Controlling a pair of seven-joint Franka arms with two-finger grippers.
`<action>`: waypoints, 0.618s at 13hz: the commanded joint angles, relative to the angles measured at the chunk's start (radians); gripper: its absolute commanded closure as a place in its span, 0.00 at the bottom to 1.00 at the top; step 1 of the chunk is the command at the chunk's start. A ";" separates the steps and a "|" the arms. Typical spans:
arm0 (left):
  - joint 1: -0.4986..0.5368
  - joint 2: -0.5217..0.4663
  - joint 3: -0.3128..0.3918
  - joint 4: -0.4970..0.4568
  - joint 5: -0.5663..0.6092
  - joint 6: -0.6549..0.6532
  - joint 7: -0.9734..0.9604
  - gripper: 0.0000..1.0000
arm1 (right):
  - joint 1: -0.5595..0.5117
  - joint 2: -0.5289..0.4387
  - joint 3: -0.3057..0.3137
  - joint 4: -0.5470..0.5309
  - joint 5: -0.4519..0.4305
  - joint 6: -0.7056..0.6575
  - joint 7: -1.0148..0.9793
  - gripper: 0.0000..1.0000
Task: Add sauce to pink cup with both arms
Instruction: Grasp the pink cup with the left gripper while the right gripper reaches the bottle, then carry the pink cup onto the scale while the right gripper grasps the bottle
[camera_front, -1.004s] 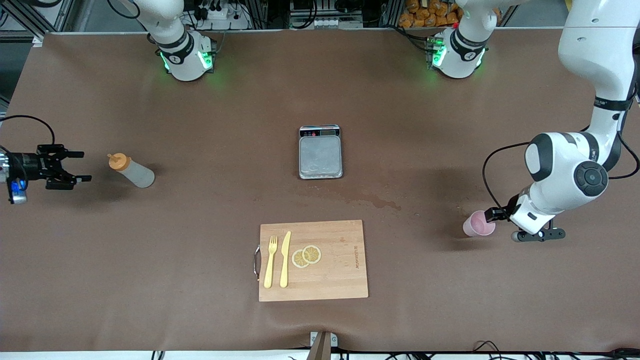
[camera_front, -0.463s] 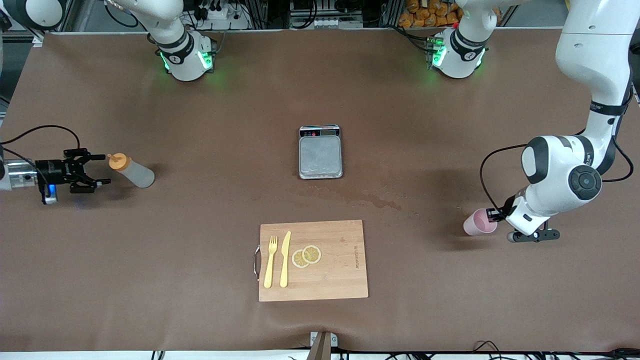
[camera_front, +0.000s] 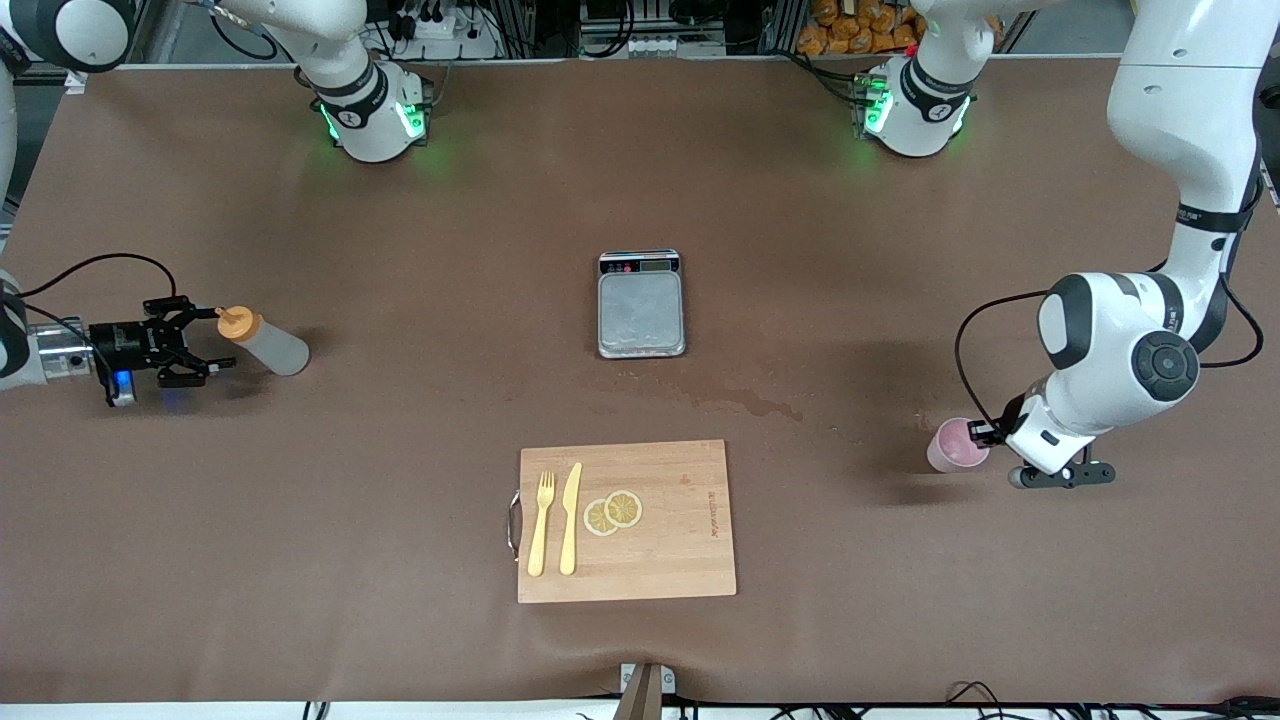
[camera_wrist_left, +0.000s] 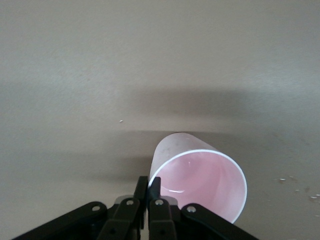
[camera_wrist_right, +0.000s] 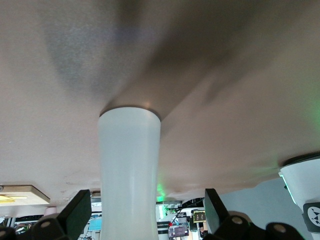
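Note:
The sauce bottle (camera_front: 268, 344) stands on the table at the right arm's end, its orange cap (camera_front: 238, 323) toward my right gripper (camera_front: 214, 338). That gripper is open, low over the table, with its fingertips just short of the bottle's cap end. In the right wrist view the whitish bottle (camera_wrist_right: 130, 180) sits just beyond the fingers (camera_wrist_right: 75, 212), not squeezed. My left gripper (camera_front: 984, 432) is shut on the rim of the pink cup (camera_front: 953, 446) at the left arm's end. In the left wrist view the fingers (camera_wrist_left: 142, 192) pinch the cup's (camera_wrist_left: 200, 182) wall.
A small kitchen scale (camera_front: 641, 305) sits mid-table. Nearer the front camera a wooden cutting board (camera_front: 680, 540) holds a yellow fork (camera_front: 540, 523), a knife (camera_front: 570, 518) and lemon slices (camera_front: 612, 511). A wet stain (camera_front: 745, 402) lies between scale and board.
My right gripper has moved down and a little toward the sauce bottle and now is just short of its cap end. My left arm has shifted slightly, and its gripper has closed on the cup.

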 joint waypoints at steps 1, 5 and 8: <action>-0.014 -0.111 -0.071 -0.009 0.011 -0.156 -0.043 1.00 | -0.017 0.035 0.016 0.011 0.023 -0.016 0.014 0.00; -0.013 -0.188 -0.252 -0.010 0.008 -0.258 -0.337 1.00 | -0.005 0.059 0.020 0.009 0.051 -0.053 0.011 0.00; -0.016 -0.192 -0.363 -0.009 0.008 -0.250 -0.476 1.00 | 0.007 0.076 0.019 0.006 0.077 -0.084 0.001 0.00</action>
